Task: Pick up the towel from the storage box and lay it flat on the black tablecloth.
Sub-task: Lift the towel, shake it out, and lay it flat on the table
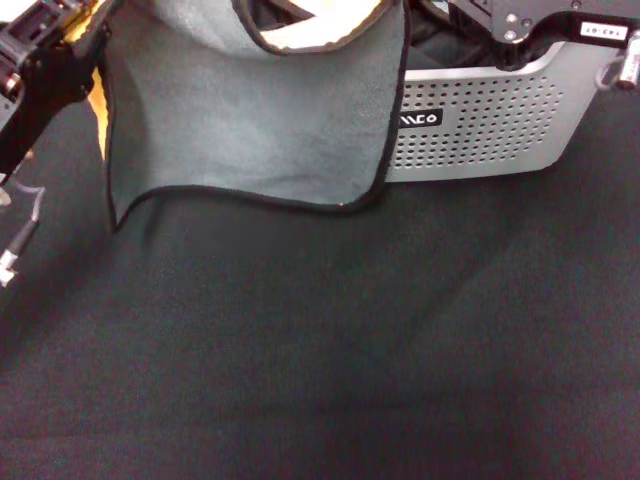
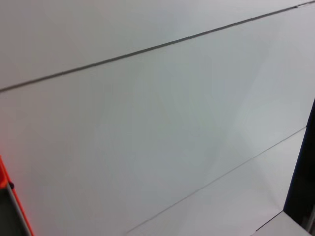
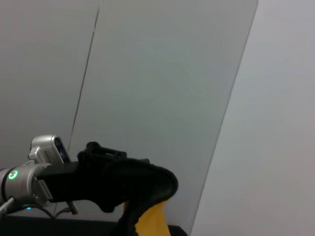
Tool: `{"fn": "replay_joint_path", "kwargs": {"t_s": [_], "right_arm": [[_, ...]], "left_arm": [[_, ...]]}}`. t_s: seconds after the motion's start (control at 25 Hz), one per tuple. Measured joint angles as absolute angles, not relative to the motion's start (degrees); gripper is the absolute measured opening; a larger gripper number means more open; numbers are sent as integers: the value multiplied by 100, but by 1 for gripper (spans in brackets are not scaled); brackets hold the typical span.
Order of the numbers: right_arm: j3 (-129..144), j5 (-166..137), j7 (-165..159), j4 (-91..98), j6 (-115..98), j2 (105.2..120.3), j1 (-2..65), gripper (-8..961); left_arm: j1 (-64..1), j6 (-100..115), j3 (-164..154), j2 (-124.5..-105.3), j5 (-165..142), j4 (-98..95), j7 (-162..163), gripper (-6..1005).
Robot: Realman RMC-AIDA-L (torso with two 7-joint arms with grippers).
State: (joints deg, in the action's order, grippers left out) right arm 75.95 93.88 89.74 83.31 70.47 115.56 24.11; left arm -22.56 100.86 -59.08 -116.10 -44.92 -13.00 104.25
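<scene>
Above the wide black felt tablecloth (image 1: 320, 350) our grey microfibre towel (image 1: 250, 120) hangs between left claw (image 1: 45, 50) and right claw (image 1: 520, 25), partly covering the perforated grey basket (image 1: 480, 125); we cannot tell either grip; uneven lowering could fold it.

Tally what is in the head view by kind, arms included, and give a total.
Towel, grey side showing, hanging above the cloth: 1
Storage box, light grey, perforated: 1
Black tablecloth: 1
Robot arms at the top corners, left and right: 2
Total: 5
</scene>
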Motion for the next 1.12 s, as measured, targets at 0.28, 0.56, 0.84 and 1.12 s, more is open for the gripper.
{"fn": "replay_joint_path", "kwargs": {"t_s": [0.28,0.56,0.84,1.12], "right_arm": [[7579,9384,9177,8011,6565,11550,2387,8],[7454,9297,9286,7756,6380,11559,2452,8],[7485,9300,9391,7690,6379,11575,2461,8],[7489,9378,9557,7517,6375,11586,2468,9]], "left_arm": [[-2239,10232,-5921,-11570,-4492,-1301,10921,164],[-2220,10267,-5890,-11538,-4469,-1273,11475,165],[-2172,10034,-5854,-11737,-3963,-1082,11768,167],[-2170,9871,-5882,-11768,-3938,-938,12048,168]]}}
